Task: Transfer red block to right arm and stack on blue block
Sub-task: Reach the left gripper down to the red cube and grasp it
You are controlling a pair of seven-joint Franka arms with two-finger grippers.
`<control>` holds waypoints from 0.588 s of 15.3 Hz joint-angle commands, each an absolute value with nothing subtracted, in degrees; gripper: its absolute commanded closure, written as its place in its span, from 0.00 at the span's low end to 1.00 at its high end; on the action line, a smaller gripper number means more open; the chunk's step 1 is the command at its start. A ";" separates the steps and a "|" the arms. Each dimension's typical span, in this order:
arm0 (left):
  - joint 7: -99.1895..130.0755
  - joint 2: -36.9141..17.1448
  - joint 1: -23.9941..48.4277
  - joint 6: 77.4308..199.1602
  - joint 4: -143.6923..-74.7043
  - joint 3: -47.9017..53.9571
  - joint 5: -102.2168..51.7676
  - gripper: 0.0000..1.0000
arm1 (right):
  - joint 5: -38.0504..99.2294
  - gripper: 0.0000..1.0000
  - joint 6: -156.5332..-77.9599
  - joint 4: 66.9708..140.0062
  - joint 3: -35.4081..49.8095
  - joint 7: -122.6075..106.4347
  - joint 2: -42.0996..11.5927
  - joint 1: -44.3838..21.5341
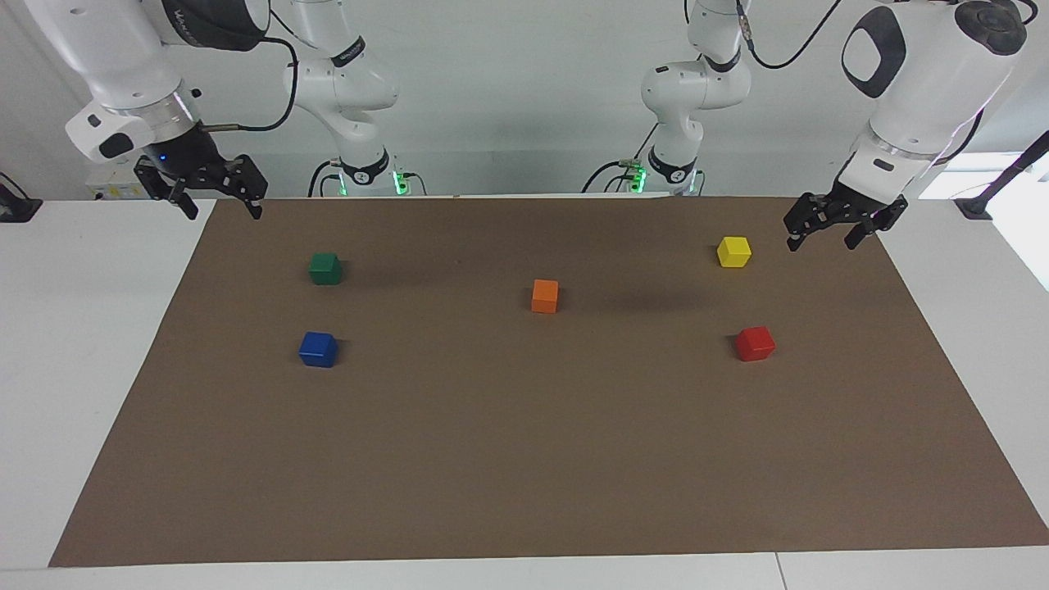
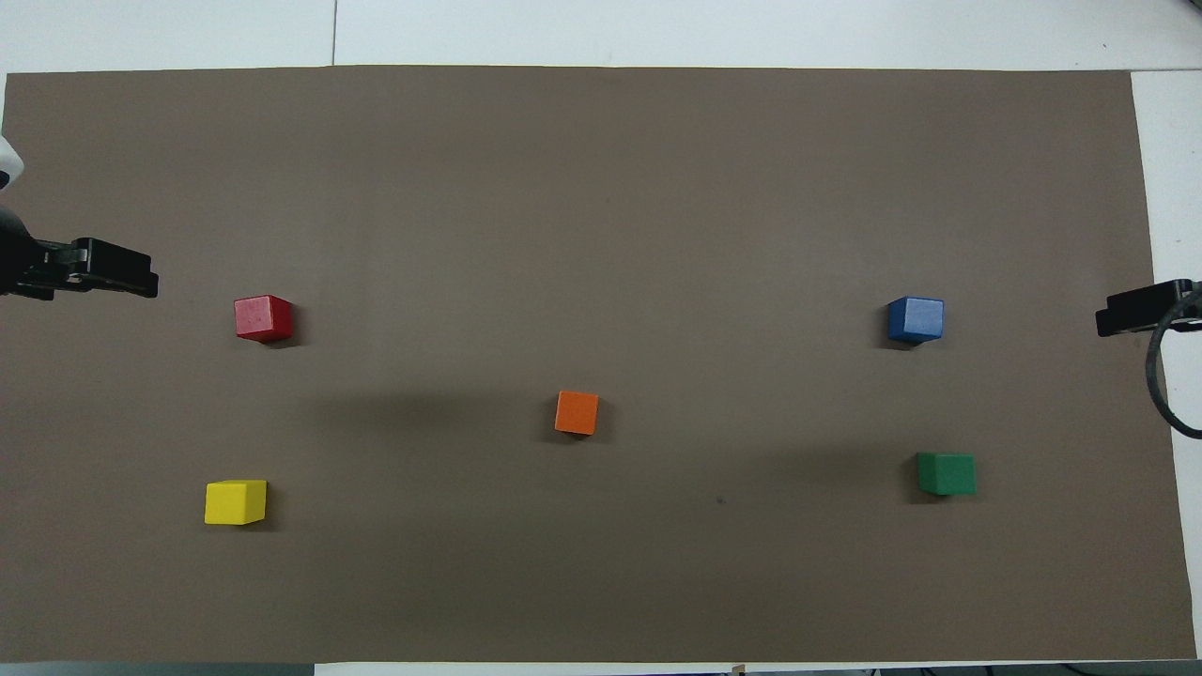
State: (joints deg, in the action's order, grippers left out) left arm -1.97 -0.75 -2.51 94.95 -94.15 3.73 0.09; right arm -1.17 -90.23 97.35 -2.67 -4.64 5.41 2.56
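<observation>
Nearest the robots, both black two-finger grippers hang in the air over the brown mat's (image 1: 524,459) edges, neither touching or carrying anything. The left gripper (image 1: 829,233) has its fingers spread wide and hovers over the mat's left edge; the small yellow wooden-looking cube (image 1: 733,251) lies on the same side of the mat. The right gripper (image 1: 223,206), on the white jointed right arm (image 1: 123,74) with a blue light at its wrist, is likewise spread wide over the mat's right edge. On the same side of the mat sits the small dark green cube (image 1: 325,268). Taking the overhead view as a clock face with the small orange cube (image 2: 577,412) at its centre, the green cube is at about four o'clock and the yellow one at about eight. Farther from the robots, the small bright red block (image 2: 262,317) rests flat at about ten o'clock, square-edged, matte, alone. The small deep blue block (image 2: 915,318) sits at about two o'clock, well apart from the red block, nothing on top.
</observation>
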 commanded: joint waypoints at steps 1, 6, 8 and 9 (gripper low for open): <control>-2.11 -0.79 -1.93 93.87 -93.51 3.34 -0.70 0.00 | -1.05 0.00 -90.09 98.44 -2.11 -4.39 6.59 3.43; -1.94 0.96 -2.02 102.44 -101.57 2.64 -0.79 0.00 | -1.05 0.00 -90.09 98.44 -2.11 -4.48 6.59 3.43; -2.11 -0.08 -2.02 107.82 -105.89 2.64 -0.79 0.00 | -1.05 0.00 -90.09 98.44 -2.11 -4.40 6.59 3.34; -2.02 -1.31 -2.02 110.63 -107.47 2.64 -0.79 0.00 | -1.05 0.00 -90.09 98.52 -2.11 -4.57 6.59 3.34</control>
